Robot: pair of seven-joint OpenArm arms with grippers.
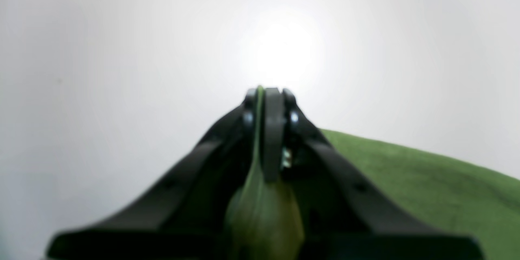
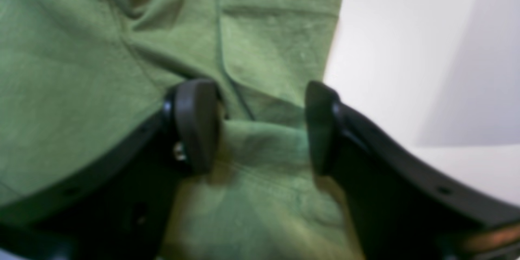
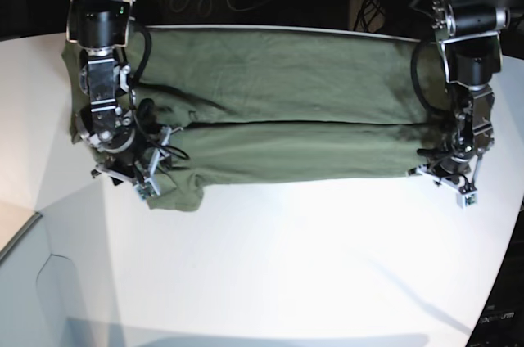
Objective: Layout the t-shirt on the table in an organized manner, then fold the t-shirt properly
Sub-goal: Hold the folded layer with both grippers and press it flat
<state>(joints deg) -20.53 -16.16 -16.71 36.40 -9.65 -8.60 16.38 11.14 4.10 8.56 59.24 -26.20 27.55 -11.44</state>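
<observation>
Two arms at work on a t-shirt (image 3: 286,110) spread across the far half of a white table (image 3: 311,265). The garment lies as a long horizontal band with a lengthwise fold line running between the two arms.

Left gripper (image 1: 266,93): clenched on the cloth. A thin green edge of the shirt is pinched between its closed black fingers (image 1: 273,130), and a small bunch of fabric bulges behind them, toward the wrist. More shirt lies flat on the table to one side of this gripper; ahead of it is bare tabletop.

Right gripper (image 2: 260,126): jaws spread apart and straddling a raised ridge of fabric at a sleeve (image 2: 276,36). The cloth fills the gap between the two pads (image 2: 195,122), but whether they press it cannot be told. The sleeve hem lies just ahead of the fingertips, and bare table shows beyond it.
</observation>
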